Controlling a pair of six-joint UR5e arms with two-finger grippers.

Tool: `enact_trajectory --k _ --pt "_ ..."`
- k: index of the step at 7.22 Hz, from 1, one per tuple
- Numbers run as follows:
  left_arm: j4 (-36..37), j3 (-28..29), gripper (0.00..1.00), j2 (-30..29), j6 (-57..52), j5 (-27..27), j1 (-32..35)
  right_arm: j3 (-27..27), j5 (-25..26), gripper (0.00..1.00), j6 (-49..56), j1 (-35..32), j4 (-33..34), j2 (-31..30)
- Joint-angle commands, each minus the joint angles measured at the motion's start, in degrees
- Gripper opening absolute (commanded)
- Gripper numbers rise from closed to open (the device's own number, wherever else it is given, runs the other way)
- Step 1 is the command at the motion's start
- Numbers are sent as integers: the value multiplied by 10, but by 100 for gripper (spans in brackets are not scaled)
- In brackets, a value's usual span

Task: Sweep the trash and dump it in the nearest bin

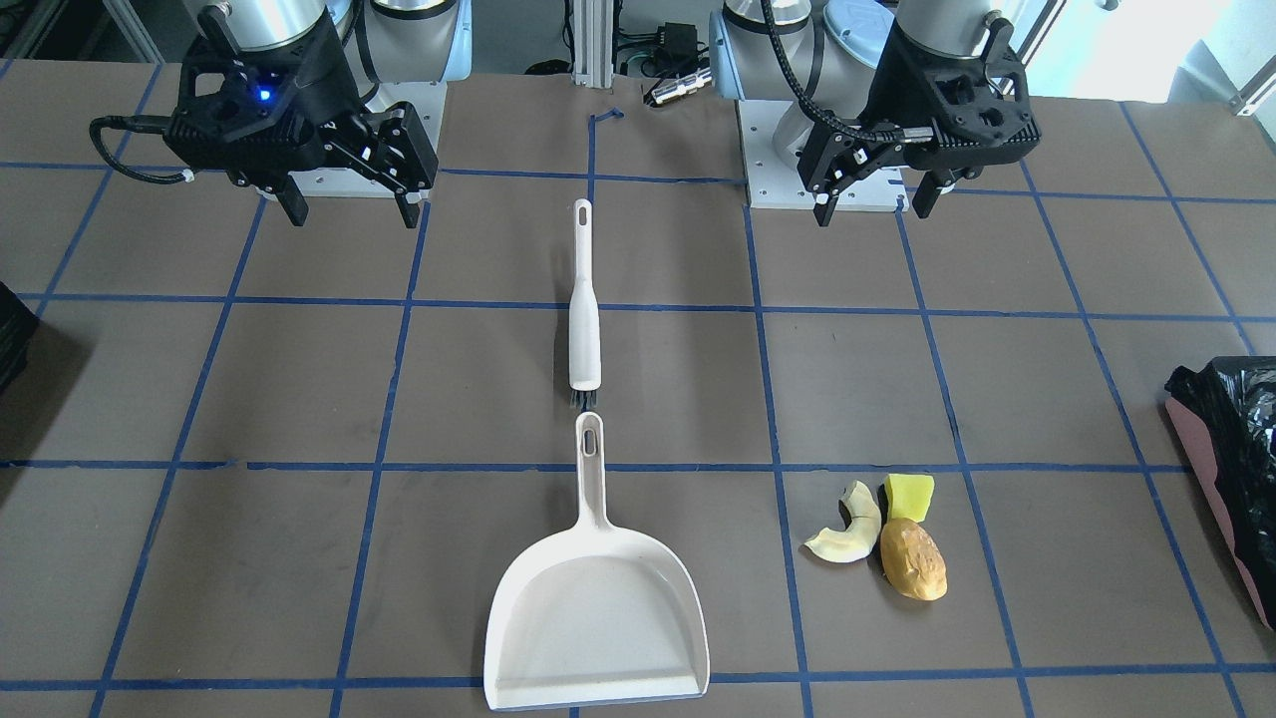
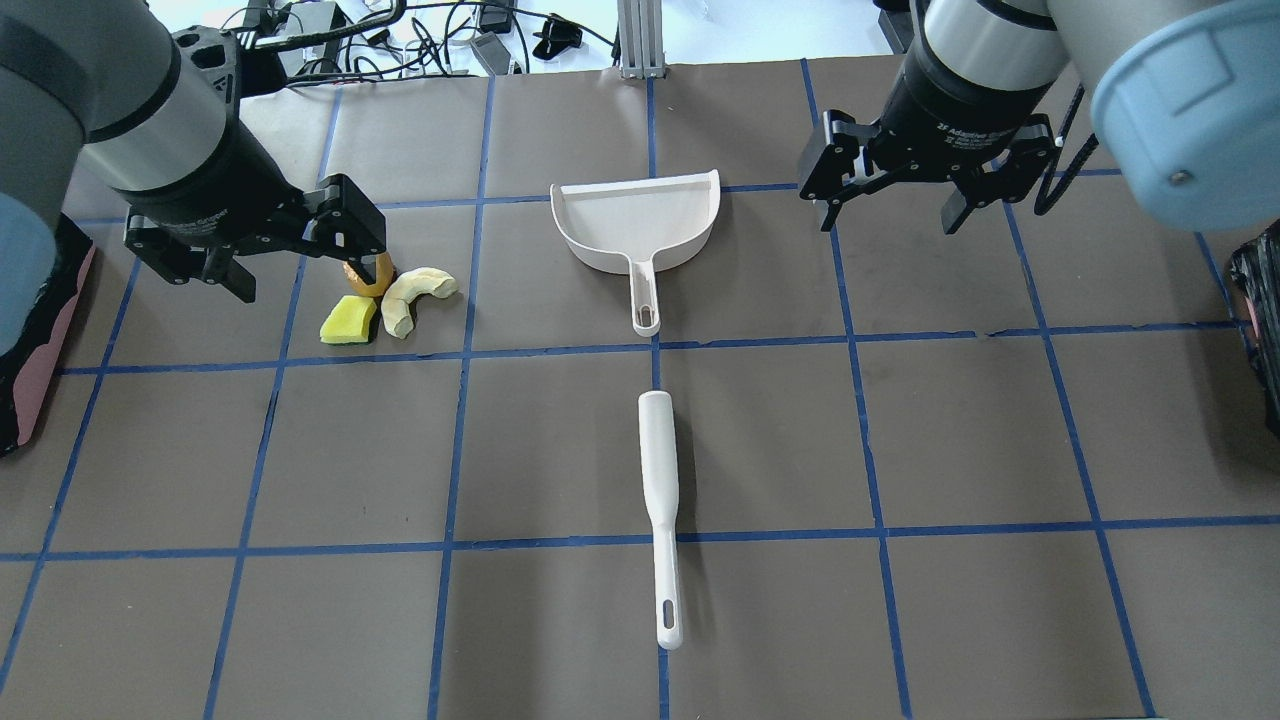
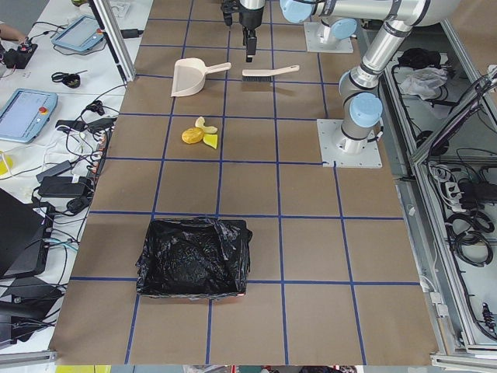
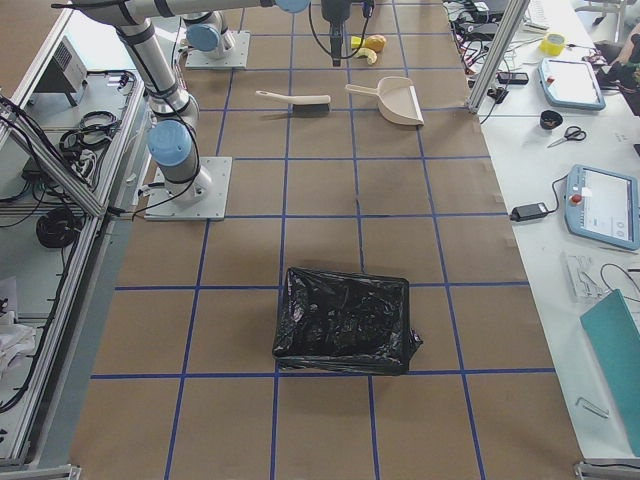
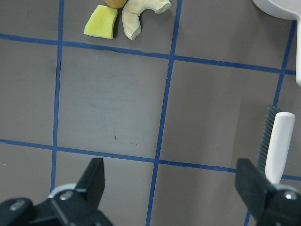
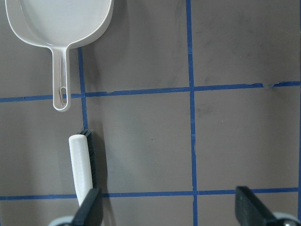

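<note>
The trash lies together on the table: a pale melon-like slice (image 1: pixel 847 529), a yellow wedge (image 1: pixel 909 496) and an orange-brown potato-like lump (image 1: pixel 912 560). In the overhead view the slice (image 2: pixel 415 295) and wedge (image 2: pixel 348 322) show, and the lump (image 2: pixel 365 280) is partly behind a finger. My left gripper (image 2: pixel 305 270) hovers open and empty near them. The pink-sided bin (image 1: pixel 1211 469) with its black bag stands at the table's end on my left. My right gripper (image 2: pixel 888 222) is open and empty, high beside the dustpan.
A white dustpan (image 2: pixel 635 215) and a white brush (image 2: pixel 660 470) lie in line along the table's middle. A second black-bagged container (image 4: pixel 345 320) stands at the table's end on my right. Blue tape marks a grid on the brown table.
</note>
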State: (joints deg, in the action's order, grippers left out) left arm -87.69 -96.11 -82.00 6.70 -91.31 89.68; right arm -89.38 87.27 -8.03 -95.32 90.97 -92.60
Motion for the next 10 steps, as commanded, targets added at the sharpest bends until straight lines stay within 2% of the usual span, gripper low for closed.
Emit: enact_trajectory --k 1,10 --pt "2 0 100 -3 -22 0 1 -1 3 100 0 -1 0 0" --pt "10 -1 100 -11 -23 1 1 -1 3 100 1 -1 -1 0"
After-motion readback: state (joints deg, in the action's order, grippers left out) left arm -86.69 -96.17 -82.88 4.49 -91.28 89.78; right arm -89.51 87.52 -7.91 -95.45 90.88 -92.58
